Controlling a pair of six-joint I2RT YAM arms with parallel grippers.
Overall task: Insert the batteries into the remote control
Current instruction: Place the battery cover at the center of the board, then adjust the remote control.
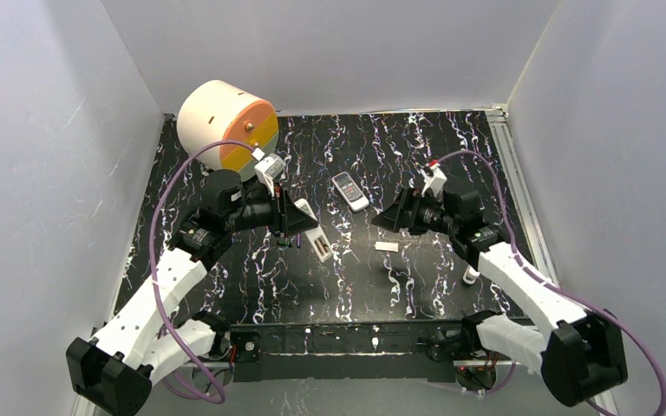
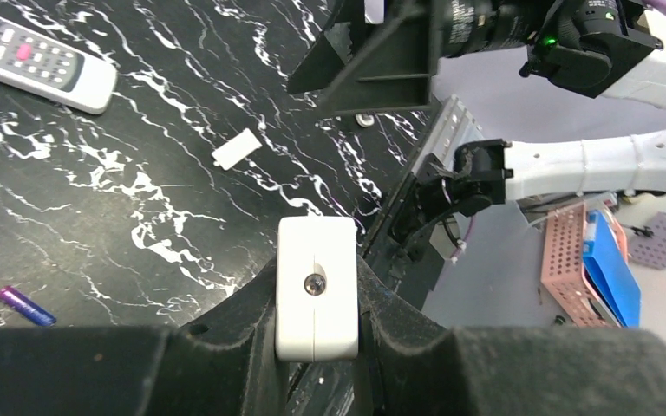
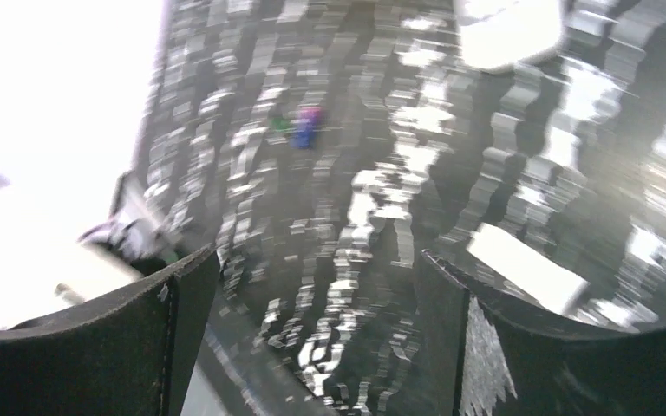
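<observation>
My left gripper (image 1: 302, 227) is shut on a white remote control (image 1: 319, 243), held above the table. In the left wrist view the remote's end face (image 2: 316, 299), with a screw in it, sits clamped between the black fingers (image 2: 225, 347). A purple battery (image 2: 24, 305) lies on the table to the left of the held remote. My right gripper (image 1: 379, 222) hovers open and empty to the right of the remote. The right wrist view is blurred by motion; its jaws (image 3: 316, 321) stand wide apart, and a purple and green smear of batteries (image 3: 299, 127) shows further off.
A second remote (image 1: 349, 191) with buttons lies face up at mid table. A small white battery cover (image 1: 386, 247) lies loose near the right gripper. A round white and orange drum (image 1: 225, 123) stands at the back left. White walls enclose the black marbled table (image 1: 451, 147).
</observation>
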